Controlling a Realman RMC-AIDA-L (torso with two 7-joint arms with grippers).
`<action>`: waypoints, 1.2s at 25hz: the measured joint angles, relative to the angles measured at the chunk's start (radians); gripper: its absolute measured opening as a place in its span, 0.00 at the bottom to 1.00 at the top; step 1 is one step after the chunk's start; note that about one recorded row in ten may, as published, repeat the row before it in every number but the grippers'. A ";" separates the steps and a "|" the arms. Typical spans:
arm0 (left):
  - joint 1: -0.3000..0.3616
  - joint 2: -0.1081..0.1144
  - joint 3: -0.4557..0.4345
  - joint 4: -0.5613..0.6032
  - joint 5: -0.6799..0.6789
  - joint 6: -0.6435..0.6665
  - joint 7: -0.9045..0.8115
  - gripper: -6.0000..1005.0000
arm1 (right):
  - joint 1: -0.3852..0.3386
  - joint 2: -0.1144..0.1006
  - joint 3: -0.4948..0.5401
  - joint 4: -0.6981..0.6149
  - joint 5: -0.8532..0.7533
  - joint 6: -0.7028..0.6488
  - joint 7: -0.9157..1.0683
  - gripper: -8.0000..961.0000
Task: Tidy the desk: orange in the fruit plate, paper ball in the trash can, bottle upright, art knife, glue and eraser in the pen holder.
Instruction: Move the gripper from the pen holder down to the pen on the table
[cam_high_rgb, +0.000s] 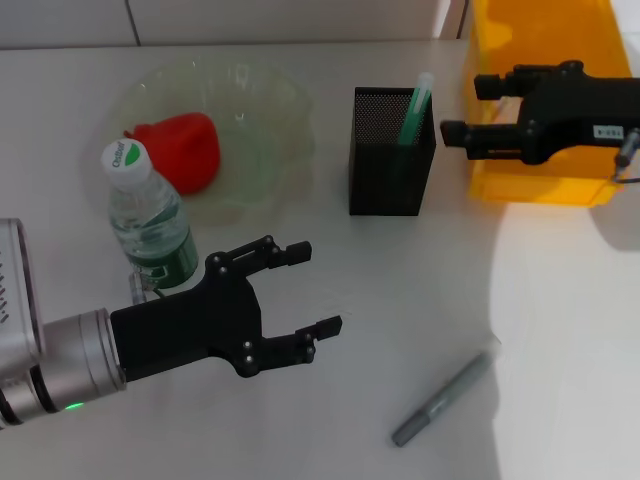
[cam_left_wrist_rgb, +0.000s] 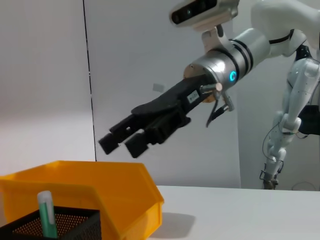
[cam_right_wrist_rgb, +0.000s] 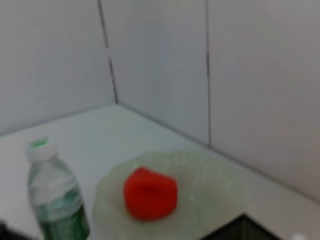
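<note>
We've got the orange sitting in the fruit plate, up at about ten o'clock on the desk in the head view, so we call that job done, and the bottle stands upright just at the plate's near edge, around eight o'clock from it, cap up. Over at one o'clock from desk centre sits the trash can, and we can't see any paper ball on the desk, nor can we see into the bin well enough to say it's in there. The pen holder stands between plate and bin, and there's a green-and-white stick poking out of it, possibly the glue; the eraser we can't find anywhere. What looks left for us is the grey pen-like tool lying loose at five o'clock, quite likely the art knife, well apart from the holder. Our left gripper hovers low over the desk right beside the bottle, fingers spread wide and empty, with that grey tool off at its four o'clock. Our right gripper hangs over the left rim of the trash can, fingers parted with nothing between them. As for writing, the bottle's cap carries green lettering we can't make out, and a small tag on the right gripper is too small to read.
</note>
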 joint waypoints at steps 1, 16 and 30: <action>0.004 0.000 -0.011 0.000 0.000 0.005 -0.004 0.80 | 0.006 -0.007 0.038 -0.062 -0.104 -0.133 0.024 0.75; 0.029 0.007 -0.080 0.000 0.006 0.061 -0.040 0.80 | 0.208 -0.003 0.042 -0.192 -0.649 -0.739 -0.167 0.75; 0.016 0.002 -0.072 0.002 0.009 0.027 -0.079 0.80 | 0.238 0.004 -0.221 -0.123 -0.642 -0.689 -0.315 0.74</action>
